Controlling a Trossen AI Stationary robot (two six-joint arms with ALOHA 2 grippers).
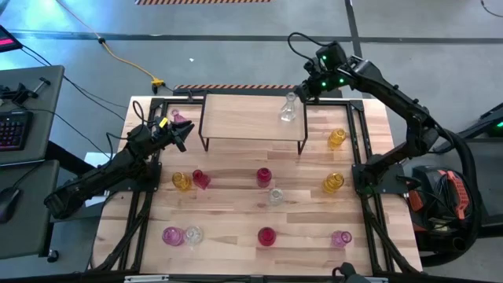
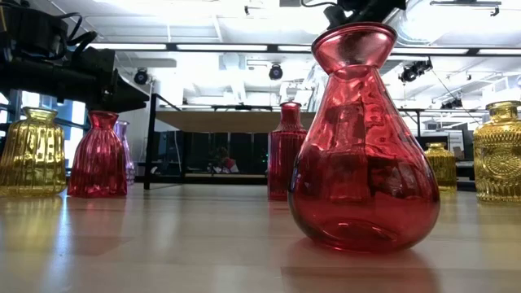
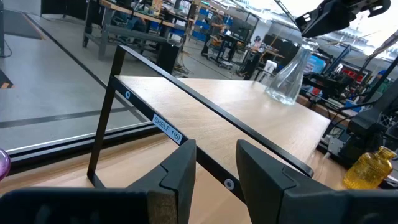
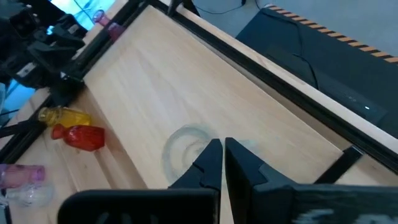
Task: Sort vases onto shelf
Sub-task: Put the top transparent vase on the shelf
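A: High view: where do your grippers stand?
B: Your right gripper (image 1: 302, 88) hangs beside the clear vase (image 1: 288, 109) on the shelf (image 1: 251, 118); whether it touches the neck is hard to make out. Your left gripper (image 1: 182, 132) waits off the shelf's left end.
A: Low view?
B: A red vase (image 2: 364, 146) fills the foreground, hiding much behind it.
A: Left wrist view?
B: Your fingers (image 3: 180, 174) stand parted, holding nothing.
A: Right wrist view?
B: Your fingers (image 4: 208, 163) are pressed together above the clear vase's mouth, grasping nothing.
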